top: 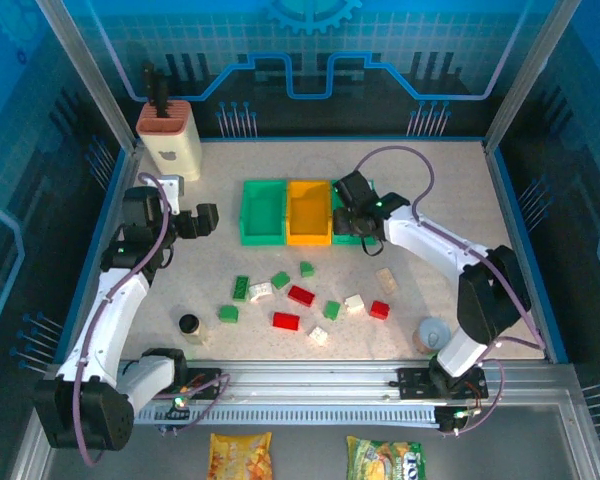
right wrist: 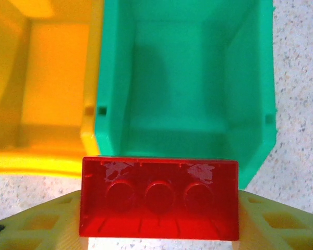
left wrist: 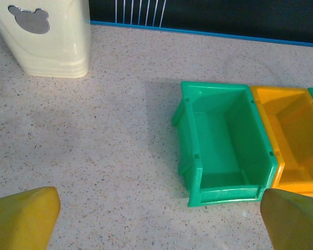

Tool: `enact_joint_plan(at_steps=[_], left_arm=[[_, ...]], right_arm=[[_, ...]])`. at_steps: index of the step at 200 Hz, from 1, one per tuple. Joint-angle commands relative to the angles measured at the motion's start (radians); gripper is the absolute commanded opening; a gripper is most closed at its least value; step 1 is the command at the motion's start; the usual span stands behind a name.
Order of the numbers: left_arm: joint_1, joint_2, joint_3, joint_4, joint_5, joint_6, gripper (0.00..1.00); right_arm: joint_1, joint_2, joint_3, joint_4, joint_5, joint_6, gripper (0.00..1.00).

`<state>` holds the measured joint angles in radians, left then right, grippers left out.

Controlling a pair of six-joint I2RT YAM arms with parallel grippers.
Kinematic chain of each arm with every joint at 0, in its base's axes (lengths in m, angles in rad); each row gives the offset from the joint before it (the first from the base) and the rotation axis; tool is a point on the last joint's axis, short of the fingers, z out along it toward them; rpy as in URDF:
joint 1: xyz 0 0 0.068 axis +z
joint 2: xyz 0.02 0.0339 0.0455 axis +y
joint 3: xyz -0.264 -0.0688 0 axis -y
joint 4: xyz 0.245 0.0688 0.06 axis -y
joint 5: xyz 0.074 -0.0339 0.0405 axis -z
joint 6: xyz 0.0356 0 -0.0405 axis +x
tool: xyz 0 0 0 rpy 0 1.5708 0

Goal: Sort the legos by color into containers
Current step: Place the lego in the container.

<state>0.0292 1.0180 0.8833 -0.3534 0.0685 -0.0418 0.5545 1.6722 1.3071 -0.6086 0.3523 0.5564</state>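
My right gripper [top: 361,226] is shut on a red lego [right wrist: 159,198], its hollow underside facing the wrist camera. It hangs over the near rim of the right green container [right wrist: 188,78], next to the orange container [right wrist: 47,88]. From above, the three containers sit in a row: green [top: 263,212], orange [top: 308,212], and a green one [top: 342,238] mostly hidden under the gripper. Loose legos lie on the table, among them green [top: 241,288], red [top: 286,321] and white [top: 354,303]. My left gripper [top: 205,220] stands open over bare table, left of the left green container [left wrist: 224,140].
A beige holder [top: 168,138] with a terracotta top stands at the back left. A dark-topped jar [top: 189,325] sits at the front left and a grey cup [top: 432,333] at the front right by the right arm's base. A cream brick [top: 386,279] lies in front of the right forearm.
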Motion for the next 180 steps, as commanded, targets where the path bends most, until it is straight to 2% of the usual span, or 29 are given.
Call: enact_joint_plan(at_steps=[1,96,180], left_arm=[[0.003,-0.021,-0.009,0.017,0.014,0.027,0.99],[0.008,-0.021,-0.013,0.021,0.007,0.033,0.99],[0.01,-0.021,-0.014,0.021,-0.001,0.036,0.99]], right_arm=[[-0.041,0.072,0.061,-0.003,-0.056,-0.064,0.6],[-0.135,0.302,0.266,-0.015,-0.112,-0.107,0.63],[-0.153,0.371,0.331,-0.027,-0.118,-0.118,0.69]])
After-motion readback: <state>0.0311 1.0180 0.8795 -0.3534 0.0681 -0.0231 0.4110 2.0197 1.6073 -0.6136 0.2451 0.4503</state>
